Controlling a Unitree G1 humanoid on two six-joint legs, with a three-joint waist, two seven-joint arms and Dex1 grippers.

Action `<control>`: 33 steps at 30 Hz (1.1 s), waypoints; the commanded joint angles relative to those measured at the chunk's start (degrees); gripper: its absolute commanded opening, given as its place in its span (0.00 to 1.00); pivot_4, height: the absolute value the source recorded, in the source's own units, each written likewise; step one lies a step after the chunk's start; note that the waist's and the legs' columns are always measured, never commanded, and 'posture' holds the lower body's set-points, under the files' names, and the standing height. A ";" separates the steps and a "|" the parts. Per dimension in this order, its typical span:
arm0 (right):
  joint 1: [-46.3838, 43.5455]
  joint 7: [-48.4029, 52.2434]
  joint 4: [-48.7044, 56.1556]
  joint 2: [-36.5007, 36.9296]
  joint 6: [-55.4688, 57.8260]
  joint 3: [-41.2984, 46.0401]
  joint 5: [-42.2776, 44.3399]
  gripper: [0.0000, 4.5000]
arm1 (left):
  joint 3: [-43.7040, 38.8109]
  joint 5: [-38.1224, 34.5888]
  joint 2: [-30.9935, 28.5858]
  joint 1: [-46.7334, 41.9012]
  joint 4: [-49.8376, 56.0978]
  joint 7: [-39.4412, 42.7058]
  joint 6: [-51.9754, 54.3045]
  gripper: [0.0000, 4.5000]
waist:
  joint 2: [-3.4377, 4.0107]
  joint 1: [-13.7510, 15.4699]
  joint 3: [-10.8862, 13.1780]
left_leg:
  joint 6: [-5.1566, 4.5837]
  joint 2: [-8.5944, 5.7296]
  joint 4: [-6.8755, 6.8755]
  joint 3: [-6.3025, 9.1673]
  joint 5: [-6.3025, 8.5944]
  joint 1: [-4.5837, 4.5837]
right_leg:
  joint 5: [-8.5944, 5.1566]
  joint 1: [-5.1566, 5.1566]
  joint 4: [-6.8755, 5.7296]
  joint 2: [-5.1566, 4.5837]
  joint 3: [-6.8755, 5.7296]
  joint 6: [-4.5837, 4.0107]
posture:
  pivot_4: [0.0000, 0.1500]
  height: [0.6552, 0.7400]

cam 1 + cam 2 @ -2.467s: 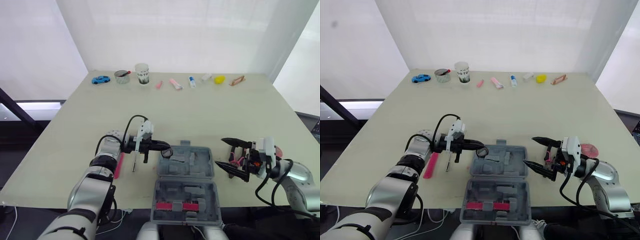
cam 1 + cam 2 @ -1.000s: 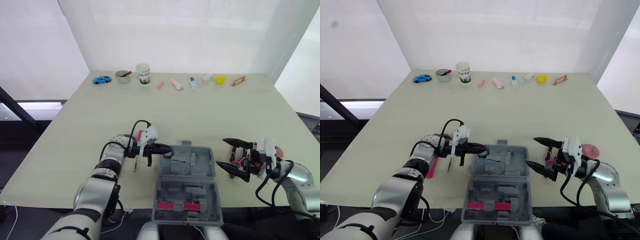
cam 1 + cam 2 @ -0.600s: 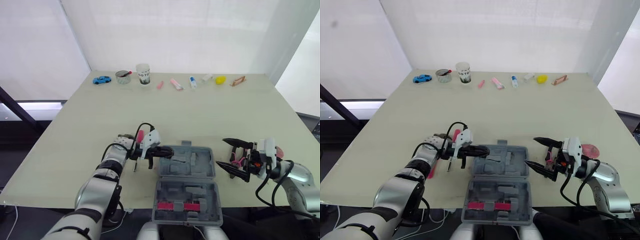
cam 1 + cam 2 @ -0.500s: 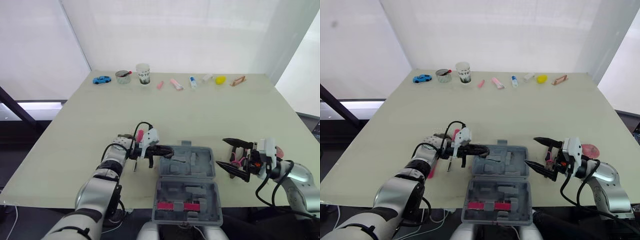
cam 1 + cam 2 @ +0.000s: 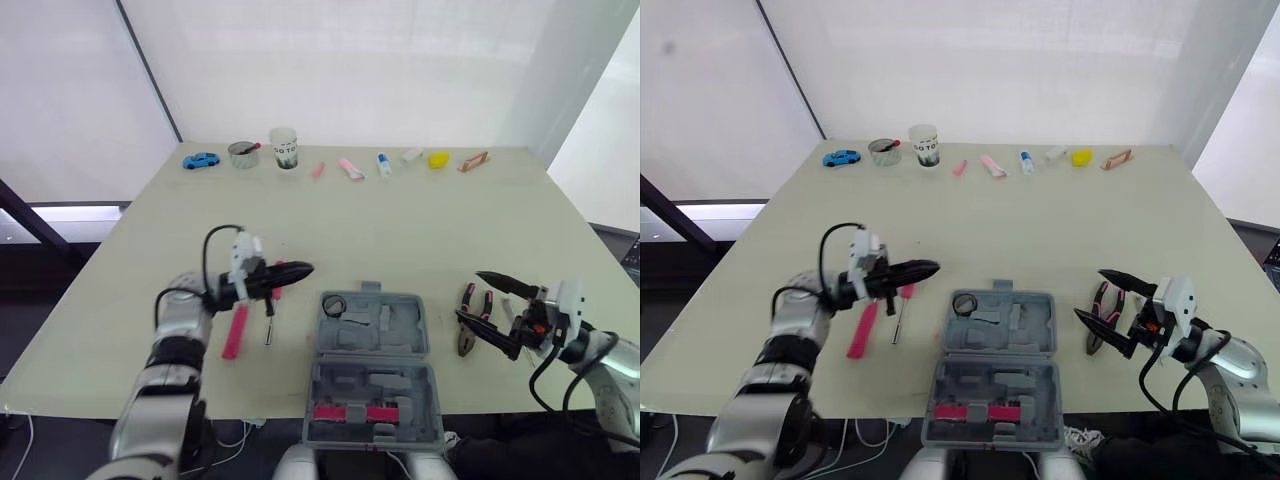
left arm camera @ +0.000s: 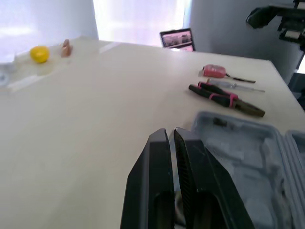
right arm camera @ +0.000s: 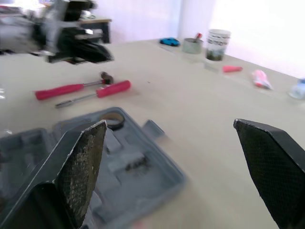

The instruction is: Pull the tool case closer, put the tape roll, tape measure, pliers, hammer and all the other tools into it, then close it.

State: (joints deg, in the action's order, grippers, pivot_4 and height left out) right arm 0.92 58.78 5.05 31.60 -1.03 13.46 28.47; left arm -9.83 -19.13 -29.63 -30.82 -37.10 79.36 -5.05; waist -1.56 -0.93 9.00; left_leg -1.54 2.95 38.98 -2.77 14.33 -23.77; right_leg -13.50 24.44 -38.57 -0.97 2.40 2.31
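Left eye view: tool case [image 5: 405,340] open, centre; tape roll [image 5: 333,304] inside, 11 o'clock corner. Left gripper [image 5: 303,268] fingers pressed together, empty — masks hammer [image 5: 233,332] head. Right gripper [image 5: 468,296] spread wide over pliers [image 5: 466,330], case's 3 o'clock.

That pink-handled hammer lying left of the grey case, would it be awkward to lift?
Probably head-heavy: the hammer has a dark head at one end of a long pink handle, so gripped mid-handle it may tip. It looks rigid, so flopping is unlikely. Lying flat on the table, it should slide rather than roll if pushed.
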 commanded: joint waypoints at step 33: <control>24.46 -7.17 -7.80 0.35 -7.74 17.22 -1.43 1.00 | -21.41 -9.20 -8.37 44.52 20.50 -15.29 2.59 1.00 | 0.02 0.38 -0.21 | 0.02 0.30 -0.37 -0.61 0.02 0.47 | -0.30 0.11 0.05 -1.42 -0.99 -0.08 | 1.00 1.00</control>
State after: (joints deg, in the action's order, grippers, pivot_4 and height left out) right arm 25.65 52.27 -4.81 31.82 -8.86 30.01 26.74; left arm -30.88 -27.19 -36.99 14.11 -18.81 63.97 -2.00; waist -1.54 -0.54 8.78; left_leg -1.52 3.25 38.45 -3.54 14.34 -23.11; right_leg -13.79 24.51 -38.53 -2.75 1.07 2.23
